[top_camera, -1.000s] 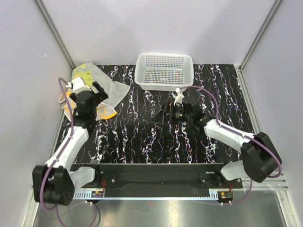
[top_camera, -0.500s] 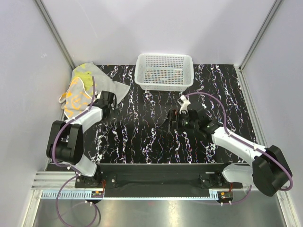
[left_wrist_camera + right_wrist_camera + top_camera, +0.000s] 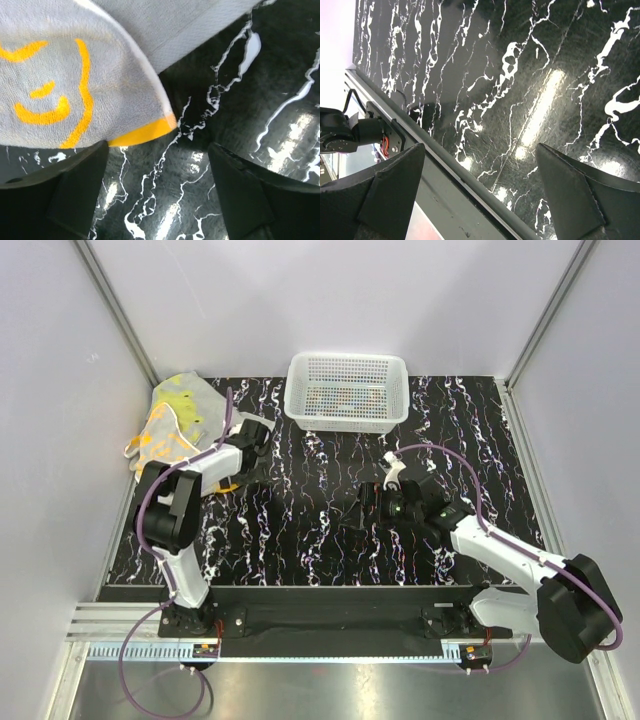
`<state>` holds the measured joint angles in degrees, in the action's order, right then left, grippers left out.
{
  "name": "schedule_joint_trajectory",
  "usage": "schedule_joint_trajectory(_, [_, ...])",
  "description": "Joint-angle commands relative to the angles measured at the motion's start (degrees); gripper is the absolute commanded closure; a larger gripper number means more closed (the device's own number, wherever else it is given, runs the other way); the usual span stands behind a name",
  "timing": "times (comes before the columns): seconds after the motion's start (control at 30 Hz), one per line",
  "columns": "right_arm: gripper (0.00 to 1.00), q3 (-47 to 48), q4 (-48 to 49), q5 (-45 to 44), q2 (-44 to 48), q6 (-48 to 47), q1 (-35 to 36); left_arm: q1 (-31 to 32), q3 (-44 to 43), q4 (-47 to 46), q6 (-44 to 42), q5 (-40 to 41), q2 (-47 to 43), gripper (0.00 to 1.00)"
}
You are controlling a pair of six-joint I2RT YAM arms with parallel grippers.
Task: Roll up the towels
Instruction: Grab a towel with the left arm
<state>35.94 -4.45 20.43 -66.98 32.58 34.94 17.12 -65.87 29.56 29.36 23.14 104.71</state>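
Two towels lie bunched at the table's far left: a pale one with orange marks (image 3: 158,438) and a grey one with yellow-green blotches (image 3: 186,396) behind it. My left gripper (image 3: 238,465) hovers just right of them, open. In the left wrist view a pale towel corner with orange marks and an orange hem (image 3: 60,75) lies just ahead of the left gripper (image 3: 157,150), with grey cloth (image 3: 190,25) behind it. Only bare table shows between the fingers. My right gripper (image 3: 365,508) is over mid-table, open and holding nothing (image 3: 480,150).
A white perforated basket (image 3: 347,390) stands at the back centre. The black marbled tabletop (image 3: 300,530) stretches between the arms. The right wrist view shows the table's near rail (image 3: 445,165). Grey walls close in both sides.
My left arm has swung off the towels to their right edge, and its jaws have narrowed a little. My right arm has drawn back toward the near edge, still open.
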Motion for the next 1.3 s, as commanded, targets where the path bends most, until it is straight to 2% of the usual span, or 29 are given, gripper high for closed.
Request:
schedule_joint_trajectory(0.0, [0.00,-0.35,-0.03,-0.65,1.33,-1.37,0.48,-0.25,-2.51,1.82,0.25,3.14,1.81,0.20])
schedule_joint_trajectory(0.07, [0.00,-0.61,-0.03,-0.82,1.06,-1.55,0.48,-0.16,-3.39,2.69,0.25,3.84,2.69,0.27])
schedule_joint_trajectory(0.2, [0.00,-0.79,0.23,-0.74,0.10,-1.73,0.48,-0.25,-3.83,2.61,-0.71,4.46,3.57,0.51])
schedule_joint_trajectory(0.37, [0.00,-1.14,1.28,-0.39,-0.96,-1.55,0.48,-0.16,-5.93,3.92,-2.03,3.76,5.59,0.61])
schedule_joint_trajectory(0.6, [0.00,-1.23,1.02,-0.12,-0.87,-1.64,0.48,-0.25,-7.61,4.01,-3.52,3.23,6.91,0.89])
schedule_joint_trajectory(0.67, [0.00,-1.40,0.58,-0.30,-0.52,-1.64,0.48,-0.25,-8.14,4.10,-4.14,3.23,7.35,1.00])
schedule_joint_trajectory(0.83, [0.00,-1.67,-0.65,-0.39,1.06,-1.46,0.57,-0.25,-8.49,4.01,-5.37,3.41,7.09,1.00])
schedule_joint_trajectory(0.93, [0.00,-1.75,-1.44,-0.56,2.55,-1.11,0.57,0.10,-6.65,4.10,-5.20,2.97,2.54,1.00])
schedule_joint_trajectory(1.07, [0.00,-1.76,-2.49,-1.17,4.66,-0.85,0.57,2.38,-6.82,9.87,-3.97,5.42,-9.22,1.00])
schedule_joint_trajectory(1.27, [0.00,-0.18,-6.79,-2.84,7.56,-1.29,0.48,10.63,-12.09,23.05,-0.98,8.06,-22.85,1.00])
